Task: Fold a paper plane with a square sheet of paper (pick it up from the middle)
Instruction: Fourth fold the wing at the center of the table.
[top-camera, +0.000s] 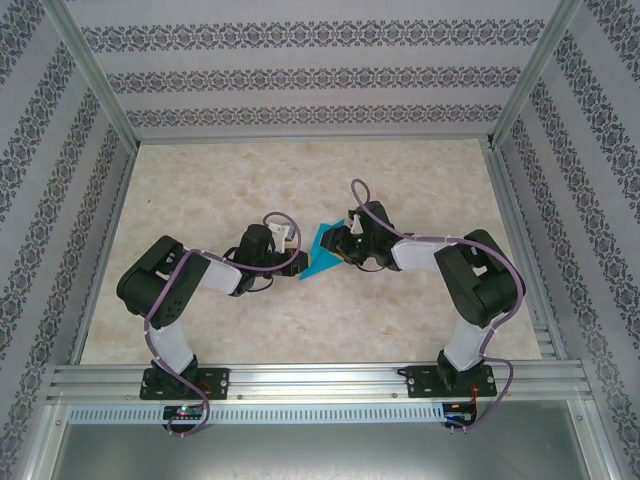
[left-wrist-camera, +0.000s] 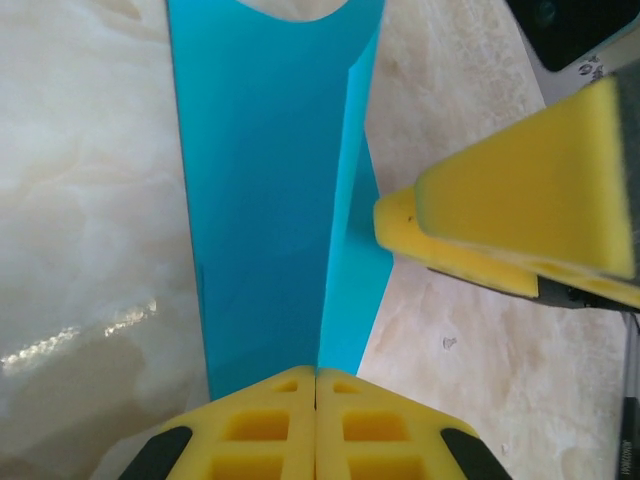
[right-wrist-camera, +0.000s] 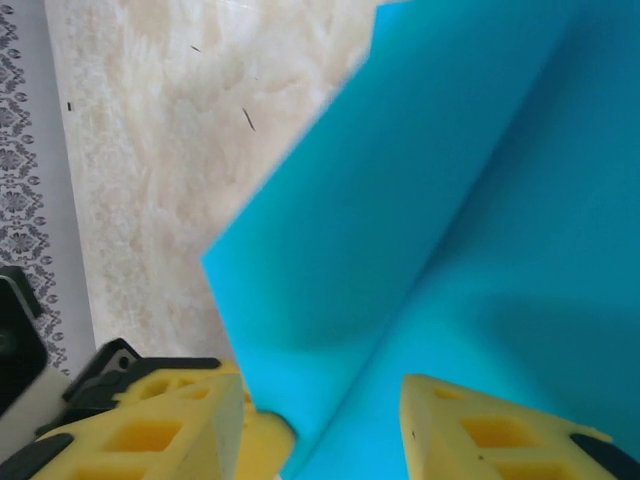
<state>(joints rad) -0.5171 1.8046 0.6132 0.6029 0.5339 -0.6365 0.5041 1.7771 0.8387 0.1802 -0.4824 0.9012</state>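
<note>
The turquoise-blue sheet of paper (top-camera: 322, 250) rests on the table's middle between my two grippers, folded into a pointed shape with a lengthwise crease. My left gripper (top-camera: 299, 266) grips its near-left end. In the left wrist view the yellow pads (left-wrist-camera: 290, 420) meet on the crease of the paper (left-wrist-camera: 260, 200), so the left gripper (left-wrist-camera: 317, 375) is shut on it. My right gripper (top-camera: 346, 246) is at the paper's right side. In the right wrist view its fingers stand apart, and the right gripper (right-wrist-camera: 320, 410) is open around the folded paper (right-wrist-camera: 450, 200).
Beige marbled tabletop (top-camera: 300, 320) lies below, with patterned walls and aluminium frame rails (top-camera: 300, 380) around it. The right gripper's yellow fingers (left-wrist-camera: 510, 200) sit close beside the paper in the left wrist view. Both arms crowd the table's middle.
</note>
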